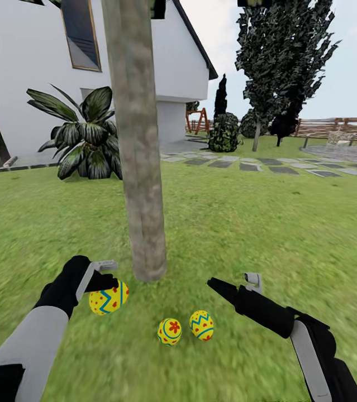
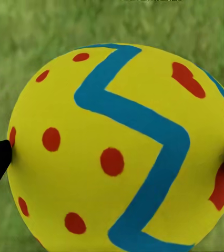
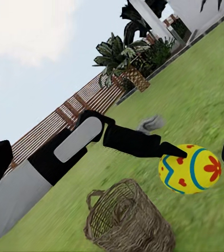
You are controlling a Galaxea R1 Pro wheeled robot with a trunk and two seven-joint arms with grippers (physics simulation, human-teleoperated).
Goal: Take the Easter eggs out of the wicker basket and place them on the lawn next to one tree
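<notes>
- Wicker basket (image 3: 129, 220) sits empty on the lawn (image 1: 267, 223).
- Two Easter eggs (image 1: 169, 331) lie by the tree (image 1: 139, 167) — left gripper (image 1: 106, 282) jaws clamp a third; right gripper (image 1: 235, 283) jaws apart.

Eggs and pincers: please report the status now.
Left pincer shut on third egg, near tree. Right pincer open. Two eggs on lawn. Wicker basket looks empty. Nothing in the way.

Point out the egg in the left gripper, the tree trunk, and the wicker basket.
held egg (image 1: 109, 298), head view, its yellow middle
tree trunk (image 1: 139, 167), head view, mid-trunk bark
wicker basket (image 3: 130, 223), right wrist view, woven side wall
</notes>
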